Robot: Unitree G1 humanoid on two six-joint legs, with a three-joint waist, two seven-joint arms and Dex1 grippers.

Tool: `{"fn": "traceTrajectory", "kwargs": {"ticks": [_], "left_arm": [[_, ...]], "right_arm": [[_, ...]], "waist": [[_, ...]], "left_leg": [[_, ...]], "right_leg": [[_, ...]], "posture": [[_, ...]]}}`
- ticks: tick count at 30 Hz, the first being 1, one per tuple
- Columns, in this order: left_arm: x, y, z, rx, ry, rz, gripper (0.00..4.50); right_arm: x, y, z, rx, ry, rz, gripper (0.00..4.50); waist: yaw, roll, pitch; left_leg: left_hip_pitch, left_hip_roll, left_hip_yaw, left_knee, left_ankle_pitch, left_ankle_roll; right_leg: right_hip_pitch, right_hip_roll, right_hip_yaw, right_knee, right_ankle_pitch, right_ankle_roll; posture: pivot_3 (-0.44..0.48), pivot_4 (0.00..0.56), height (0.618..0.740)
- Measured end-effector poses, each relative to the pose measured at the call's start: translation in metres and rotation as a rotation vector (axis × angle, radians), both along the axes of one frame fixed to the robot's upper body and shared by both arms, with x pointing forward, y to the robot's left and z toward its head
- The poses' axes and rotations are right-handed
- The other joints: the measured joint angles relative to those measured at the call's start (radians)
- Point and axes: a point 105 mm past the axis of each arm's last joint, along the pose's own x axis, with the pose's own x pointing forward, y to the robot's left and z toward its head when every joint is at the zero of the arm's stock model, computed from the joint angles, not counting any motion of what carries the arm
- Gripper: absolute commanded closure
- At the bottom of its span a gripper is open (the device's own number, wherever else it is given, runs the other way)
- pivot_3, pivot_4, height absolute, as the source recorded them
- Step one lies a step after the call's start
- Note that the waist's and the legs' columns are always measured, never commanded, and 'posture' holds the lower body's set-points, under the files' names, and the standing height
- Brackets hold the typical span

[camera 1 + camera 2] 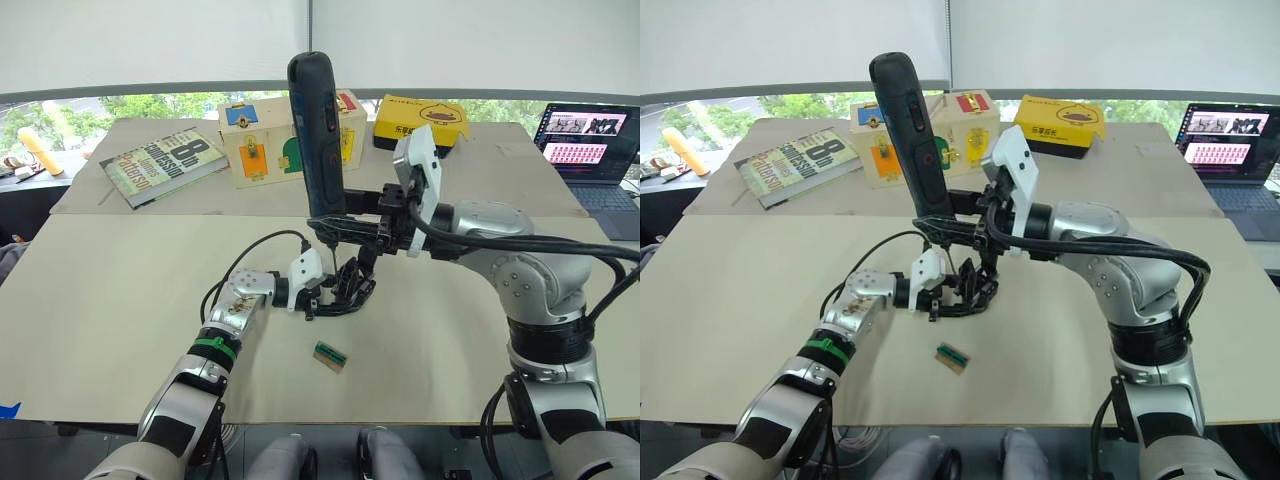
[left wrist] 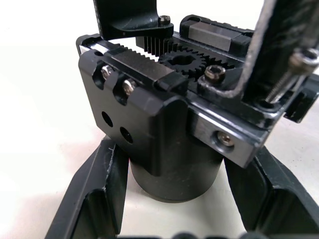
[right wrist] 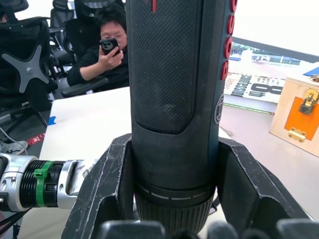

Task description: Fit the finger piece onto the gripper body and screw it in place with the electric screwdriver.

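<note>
Left gripper [image 1: 318, 300]: my fingers clamp the gripper body [image 1: 350, 285], mid-table toward the near edge.
Right gripper [image 1: 352, 232]: closed around the upright electric screwdriver [image 1: 315, 135], bit down on the body.

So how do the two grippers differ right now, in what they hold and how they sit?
The left gripper sits low on the table, shut on the gripper body. The right gripper is raised above it, shut on the electric screwdriver. The screwdriver stands upright, bit down toward the body, while the body rests on the tabletop. Both have black fingers clamped on either side of their load.
</note>
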Motion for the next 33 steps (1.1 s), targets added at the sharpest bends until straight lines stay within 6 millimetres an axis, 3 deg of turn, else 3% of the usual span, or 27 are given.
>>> {"fn": "traceTrajectory", "kwargs": {"ticks": [33], "left_arm": [[0.0001, 0.0000, 0.0000, 0.000, 0.000, 0.000, 2.22]], "right_arm": [[0.0044, 0.0008, -0.0020, 0.000, -0.008, -0.010, 2.61]], "waist": [[0.000, 0.000, 0.000]], "left_leg": [[0.000, 0.000, 0.000, 0.000, 0.000, 0.000]], "right_leg": [[0.000, 0.000, 0.000, 0.000, 0.000, 0.000]], "posture": [[0.000, 0.150, 0.740]]}}
